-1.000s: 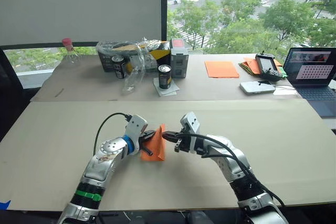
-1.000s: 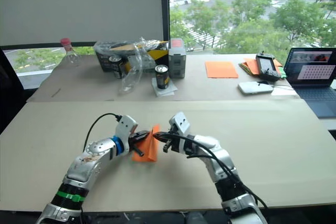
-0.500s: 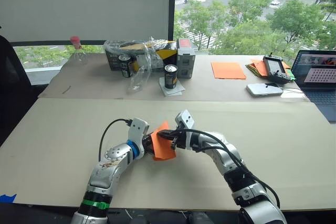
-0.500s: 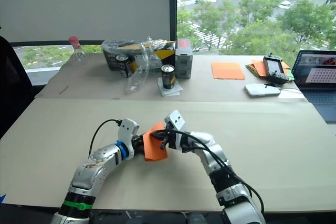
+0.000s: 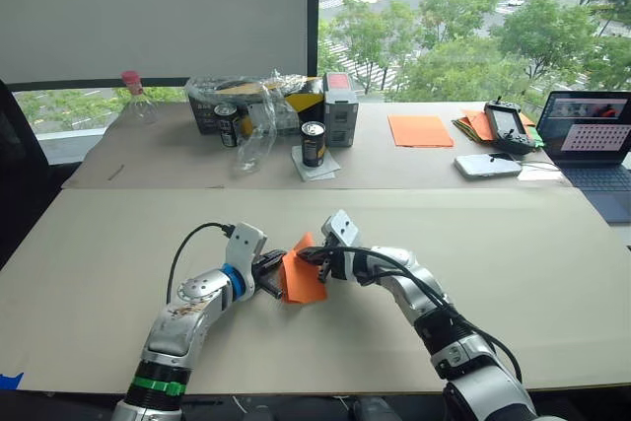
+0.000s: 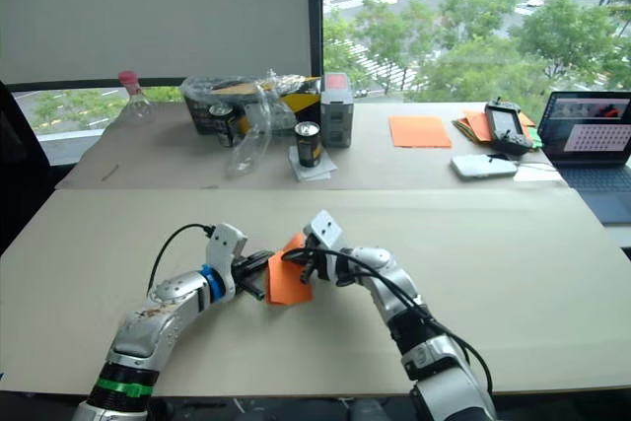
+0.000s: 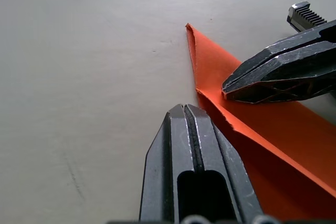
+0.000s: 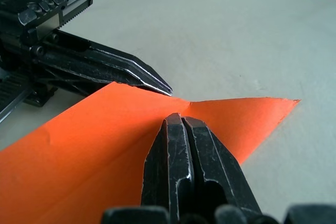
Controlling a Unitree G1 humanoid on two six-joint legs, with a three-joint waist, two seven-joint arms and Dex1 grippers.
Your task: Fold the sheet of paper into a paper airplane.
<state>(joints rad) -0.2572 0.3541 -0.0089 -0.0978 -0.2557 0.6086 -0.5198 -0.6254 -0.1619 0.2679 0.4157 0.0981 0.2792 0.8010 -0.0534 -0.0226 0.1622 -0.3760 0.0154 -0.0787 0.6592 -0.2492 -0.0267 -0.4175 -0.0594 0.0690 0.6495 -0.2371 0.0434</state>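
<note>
right end effector touching sheet of paper

Two beige tables before a window showing trees.

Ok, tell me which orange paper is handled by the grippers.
The creased sheet of paper on the near table, between both grippers; the smooth orange sheet and fanned pile lie untouched on the far table.

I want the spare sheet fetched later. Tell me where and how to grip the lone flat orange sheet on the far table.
Take the flat orange sheet by its near edge, coming in low from the robot's side. It lies flush on the far table, so a finger probably has to slide under that edge first.
</note>
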